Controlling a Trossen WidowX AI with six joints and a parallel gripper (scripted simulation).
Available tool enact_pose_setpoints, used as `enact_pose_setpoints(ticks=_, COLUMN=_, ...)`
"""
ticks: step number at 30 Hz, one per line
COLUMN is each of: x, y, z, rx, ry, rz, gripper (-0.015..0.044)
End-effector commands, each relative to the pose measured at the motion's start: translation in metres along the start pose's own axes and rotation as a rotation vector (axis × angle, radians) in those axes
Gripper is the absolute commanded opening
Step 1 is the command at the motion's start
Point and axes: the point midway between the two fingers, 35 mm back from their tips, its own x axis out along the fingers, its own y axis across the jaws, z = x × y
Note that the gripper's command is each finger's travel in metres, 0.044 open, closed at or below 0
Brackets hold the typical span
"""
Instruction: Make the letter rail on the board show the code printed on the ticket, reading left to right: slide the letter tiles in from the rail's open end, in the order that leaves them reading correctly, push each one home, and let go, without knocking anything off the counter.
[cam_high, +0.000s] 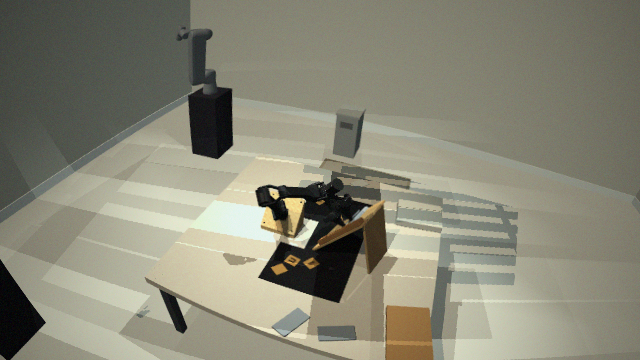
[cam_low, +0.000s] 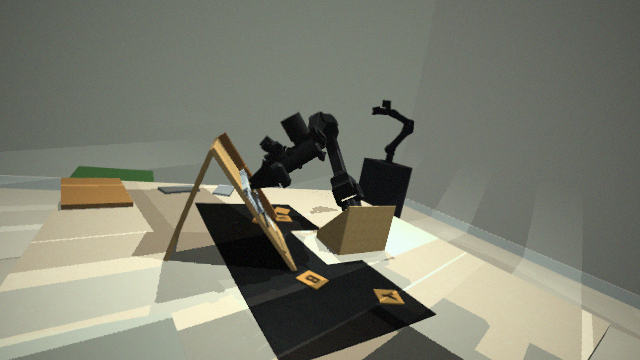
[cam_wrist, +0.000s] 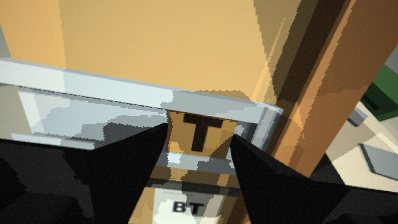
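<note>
My gripper (cam_high: 345, 218) (cam_low: 252, 185) (cam_wrist: 200, 133) is shut on the T tile (cam_wrist: 199, 142), one finger at each side. The tile sits upright in the pale letter rail (cam_wrist: 100, 91) on the leaning wooden board (cam_high: 376, 242) (cam_low: 284, 251) (cam_wrist: 150, 40). A narrow gap shows between the tile and the rail's right end wall; the rail left of the tile shows no other tile. The ticket (cam_wrist: 187, 218) below reads BT; fingers flank it. The B tile (cam_low: 312, 279) and the Y tile (cam_low: 389, 296) lie flat on the black mat (cam_high: 327, 285) (cam_low: 300, 320).
Several more orange tiles lie on the mat's other part, including one plain-looking tile (cam_high: 279, 269). Two grey plates (cam_high: 291, 321) (cam_high: 337, 333) and an orange box (cam_high: 408, 325) (cam_low: 95, 190) lie beyond the mat. The arm stands on a wooden wedge base (cam_high: 295, 225) (cam_low: 367, 230).
</note>
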Motion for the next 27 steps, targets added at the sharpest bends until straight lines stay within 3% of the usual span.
enact_pose_setpoints(ticks=1, x=0.000, y=-0.002, z=-0.002, rx=-0.006, ry=0.002, rz=0.003, gripper=0.0000)
enact_pose_setpoints(ticks=9, x=0.000, y=-0.006, z=-0.002, rx=-0.006, ry=0.002, rz=0.003, gripper=0.0000)
enact_pose_setpoints(ticks=20, x=-0.004, y=-0.005, z=0.000, rx=-0.006, ry=0.002, rz=0.003, gripper=0.0289)
enact_pose_setpoints(ticks=27, x=-0.014, y=-0.005, z=0.001, rx=-0.007, ry=0.003, rz=0.004, gripper=0.0295)
